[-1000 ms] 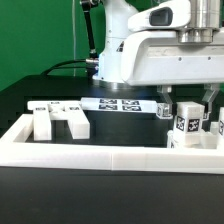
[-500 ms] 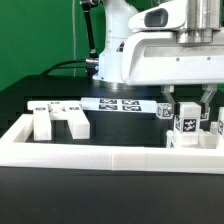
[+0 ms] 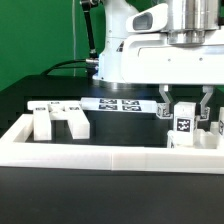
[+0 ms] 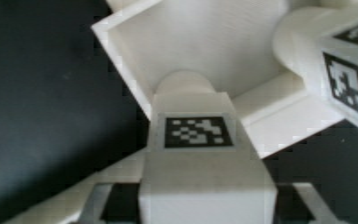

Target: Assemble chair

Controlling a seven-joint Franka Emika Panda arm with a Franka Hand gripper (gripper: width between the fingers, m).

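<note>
My gripper (image 3: 185,112) stands at the exterior view's right, its fingers (image 3: 165,106) on either side of an upright white tagged chair part (image 3: 184,126). In the wrist view the gripper (image 4: 197,205) is shut on that part (image 4: 197,165), which reaches both dark pads. The part's tag faces the wrist camera. Beyond it lie a white angled chair piece (image 4: 167,50) and another tagged chair block (image 4: 345,70). Two more blocky white chair parts (image 3: 45,122) (image 3: 73,120) stand at the exterior view's left.
A long white border rail (image 3: 110,156) runs along the front and up the left side. The marker board (image 3: 120,104) lies at the back under the robot base (image 3: 125,60). Another white piece (image 3: 219,130) sits close to the held part on its right.
The fingers have come together onto the tagged chair part. The hand has turned in place. The part itself stays where it was.
</note>
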